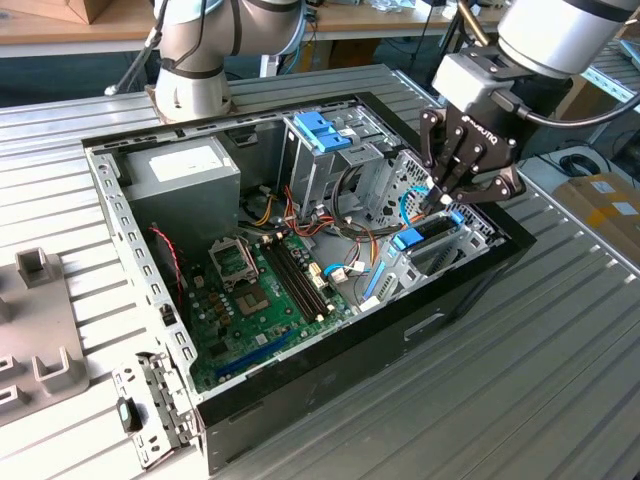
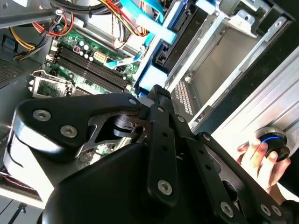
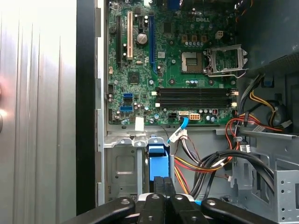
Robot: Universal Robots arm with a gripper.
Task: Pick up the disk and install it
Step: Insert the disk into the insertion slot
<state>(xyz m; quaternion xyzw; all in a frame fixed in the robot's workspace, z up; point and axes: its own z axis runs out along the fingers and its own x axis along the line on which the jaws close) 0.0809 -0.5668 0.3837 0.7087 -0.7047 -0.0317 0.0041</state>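
The disk sits slanted in the front drive bay of the open computer case, at the exterior view's right. Its light-blue carrier edge faces up beside the dark drive body. My gripper hangs straight over that bay with its fingers pressed together, shut. The fingertips are at the blue carrier's end; I cannot tell whether they touch it. In the second wrist view the black finger linkage covers the lower half, its tip next to the blue edge.
A bare blue bracket tops the upper drive cage. The grey power supply, green motherboard and loose cables crowd the case. A person's hand rests on a round knob outside the case. Grey fixtures lie at the exterior view's left.
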